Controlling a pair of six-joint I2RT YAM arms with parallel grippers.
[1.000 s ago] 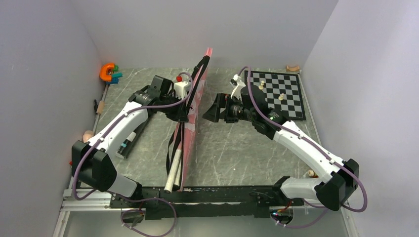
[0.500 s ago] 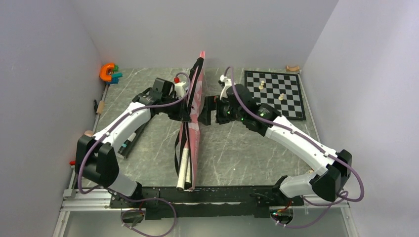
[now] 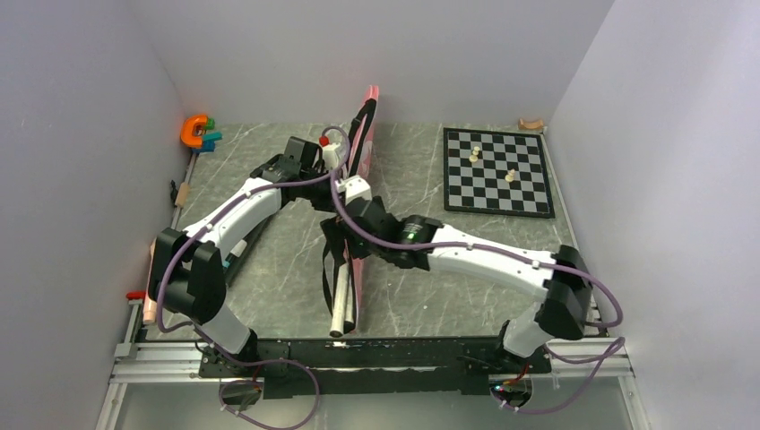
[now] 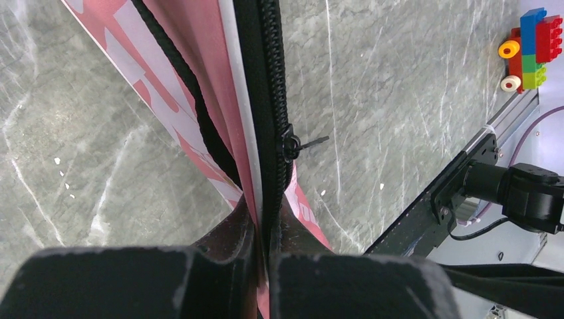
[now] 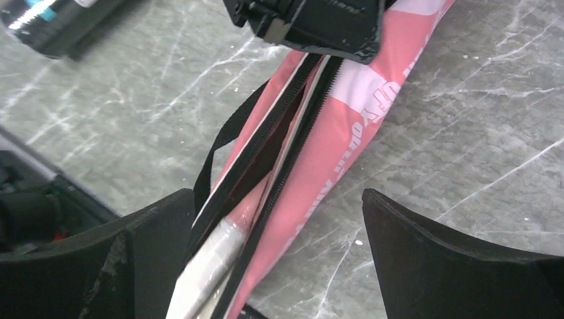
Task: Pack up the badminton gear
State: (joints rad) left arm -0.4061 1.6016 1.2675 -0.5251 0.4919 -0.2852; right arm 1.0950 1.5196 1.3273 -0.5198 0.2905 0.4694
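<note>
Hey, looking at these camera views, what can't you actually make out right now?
Racket bag contents: right wrist view shows only a white grip in the open zip; the fabric hides the rest.
Black tube: top view, the left arm covers most of it.
Shuttlecocks: seen in no view.
Chess pieces: top view, too small to name.

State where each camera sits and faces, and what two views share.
Top external: above, behind the bases, looking down at the table; left arm and right arm show.
Left wrist: looks past the left gripper, shut on the pink bag.
Right wrist: looks down past the open right gripper onto the bag.
Shared: both wrist views show the bag's zipper.
</note>
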